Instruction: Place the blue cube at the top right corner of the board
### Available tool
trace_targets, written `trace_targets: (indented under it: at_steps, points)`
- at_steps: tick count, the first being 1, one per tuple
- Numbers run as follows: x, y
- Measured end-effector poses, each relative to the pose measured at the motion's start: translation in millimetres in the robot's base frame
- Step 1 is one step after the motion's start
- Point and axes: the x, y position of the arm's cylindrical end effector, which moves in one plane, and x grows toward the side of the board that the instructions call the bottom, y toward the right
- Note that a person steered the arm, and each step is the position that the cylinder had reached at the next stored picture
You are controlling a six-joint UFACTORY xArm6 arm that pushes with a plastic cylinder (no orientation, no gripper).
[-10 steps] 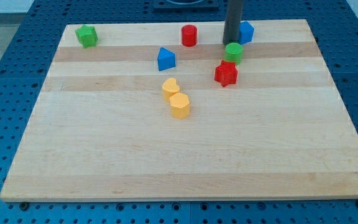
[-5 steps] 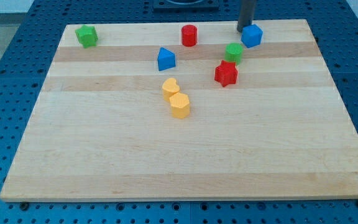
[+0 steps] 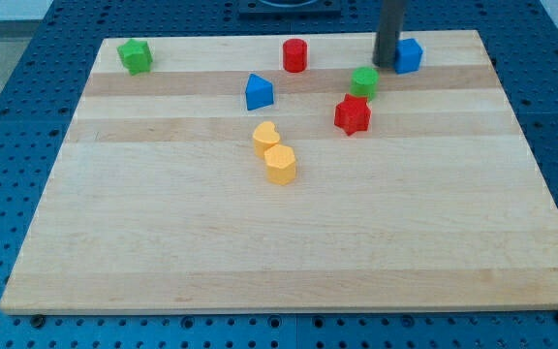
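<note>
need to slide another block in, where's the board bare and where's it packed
Bare: everything below the yellow blocks to the board's bottom edge, and the strip right of the red star. Packed: upper right, where my tip sits against the blue cube, green cylinder just below.

Wooden board (image 3: 289, 242) on blue pegboard table (image 3: 27, 116)

The blue cube (image 3: 410, 55) has slid toward the view's right along the top of the counter (image 3: 260, 242), farther from the green block (image 3: 363, 81), and my tip (image 3: 387, 65) is against the cube's left side.
</note>
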Motion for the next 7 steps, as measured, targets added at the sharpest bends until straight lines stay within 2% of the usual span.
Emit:
trace_targets:
  at_steps: [1, 3, 4, 6, 7]
  points:
    - [-5, 18]
    - [43, 25]
    - [46, 53]
    - [3, 71]
    - [11, 72]
